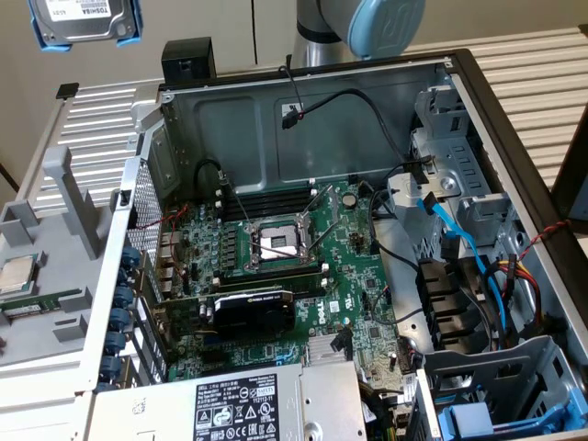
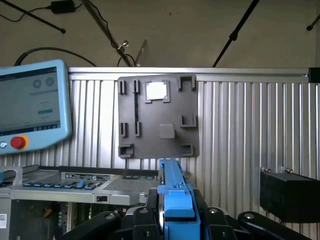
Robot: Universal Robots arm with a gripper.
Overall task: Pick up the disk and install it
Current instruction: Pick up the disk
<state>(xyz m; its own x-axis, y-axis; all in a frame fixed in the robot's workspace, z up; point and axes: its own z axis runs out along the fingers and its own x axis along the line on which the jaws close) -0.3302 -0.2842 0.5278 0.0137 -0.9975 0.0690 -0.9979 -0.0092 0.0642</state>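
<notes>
The disk (image 1: 83, 20), a silver drive with a white Toshiba label in a bright blue carrier, hangs in the air at the top of the exterior view's left, above the grey tray and outside the open computer case. In the wrist view I see the disk (image 2: 175, 197) edge-on, its blue carrier standing between the black fingers (image 2: 142, 220) of my gripper (image 2: 176, 217), which is shut on it. The grey fixture tray (image 2: 157, 117) lies straight beyond the disk's edge.
The open computer case (image 1: 303, 87) shows the motherboard with its CPU socket (image 1: 276, 243). A drive bay with another blue carrier (image 1: 478, 418) sits at the exterior view's lower right. The grey tray (image 1: 37, 303) carries a square CPU chip (image 1: 18, 273). A teach pendant (image 2: 30, 102) and a black box (image 2: 287, 195) are nearby.
</notes>
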